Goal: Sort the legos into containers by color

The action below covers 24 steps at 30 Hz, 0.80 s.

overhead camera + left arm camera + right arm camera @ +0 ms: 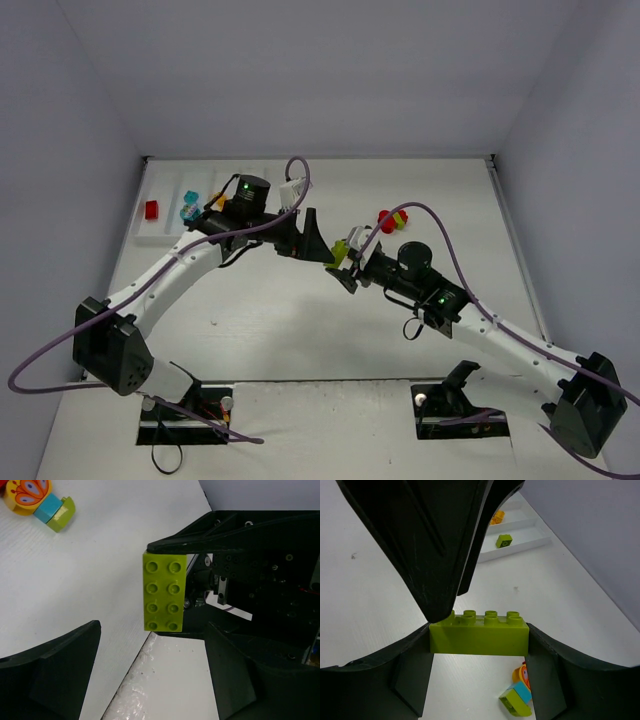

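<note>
Top external view: a white tray sits at the far left, holding a red brick and a cyan brick. Well right of the tray, the right gripper is clamped on the two ends of a lime brick. The left gripper, between tray and lime brick, has its fingers spread wide. One fingertip may touch the brick's studs, but this is hard to tell. A red-yellow clump lies farther right of the tray.
</note>
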Available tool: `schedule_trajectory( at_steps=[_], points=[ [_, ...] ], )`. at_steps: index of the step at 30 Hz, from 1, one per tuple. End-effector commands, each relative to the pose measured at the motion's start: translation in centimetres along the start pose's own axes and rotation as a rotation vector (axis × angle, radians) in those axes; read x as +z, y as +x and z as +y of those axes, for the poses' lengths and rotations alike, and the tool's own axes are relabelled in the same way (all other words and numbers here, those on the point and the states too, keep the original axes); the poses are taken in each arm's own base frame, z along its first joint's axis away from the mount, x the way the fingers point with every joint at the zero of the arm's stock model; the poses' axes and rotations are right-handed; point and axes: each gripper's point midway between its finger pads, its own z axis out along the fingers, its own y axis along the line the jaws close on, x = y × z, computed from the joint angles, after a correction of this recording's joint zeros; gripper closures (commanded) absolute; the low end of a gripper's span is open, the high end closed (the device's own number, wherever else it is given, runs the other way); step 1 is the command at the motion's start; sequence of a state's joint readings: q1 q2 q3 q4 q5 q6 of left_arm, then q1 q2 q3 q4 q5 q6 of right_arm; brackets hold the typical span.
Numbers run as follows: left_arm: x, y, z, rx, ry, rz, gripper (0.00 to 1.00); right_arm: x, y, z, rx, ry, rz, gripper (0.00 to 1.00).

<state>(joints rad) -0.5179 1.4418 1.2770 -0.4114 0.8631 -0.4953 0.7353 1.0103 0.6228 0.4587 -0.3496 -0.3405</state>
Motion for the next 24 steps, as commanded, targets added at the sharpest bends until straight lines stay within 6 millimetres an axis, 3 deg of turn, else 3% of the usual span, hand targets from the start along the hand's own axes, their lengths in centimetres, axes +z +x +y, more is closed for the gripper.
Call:
schedule_trajectory(
  at_steps=[1, 9, 14, 18, 20, 21, 24],
  points=[
    [-0.6, -2.2, -3.4, 0.096, 0.092, -0.077, 0.23, 0.4, -3.9, -0.5, -0.028, -0.005, -0.112, 0.91],
    [0.8, -2.3, -3.1, 0.093, 0.072, -0.069, 0.23, 0.3, -4.1, -0.3, -0.023, -0.012, -0.117, 0.91],
    [1.7, -2.0, -3.1, 0.104, 0.05, -0.057, 0.34, 0.4, -3.9, -0.2, -0.018, -0.015, -0.114, 0.91],
    [2.3, -1.6, -3.2, 0.115, 0.053, -0.045, 0.51, 0.4, -3.8, -0.2, -0.019, -0.013, -0.113, 0.9],
    [2.5, -1.4, -3.1, 0.12, 0.052, -0.039, 0.66, 0.6, -3.5, -0.2, -0.018, -0.012, -0.108, 0.9],
    [2.5, -1.5, -3.1, 0.122, 0.048, -0.041, 0.81, 0.6, -3.4, -0.2, -0.017, -0.011, -0.105, 0.89],
    [2.3, -1.8, -2.3, 0.133, -0.003, -0.049, 0.95, 0.9, -2.7, -0.5, -0.002, 0.006, -0.078, 0.85]
  ],
)
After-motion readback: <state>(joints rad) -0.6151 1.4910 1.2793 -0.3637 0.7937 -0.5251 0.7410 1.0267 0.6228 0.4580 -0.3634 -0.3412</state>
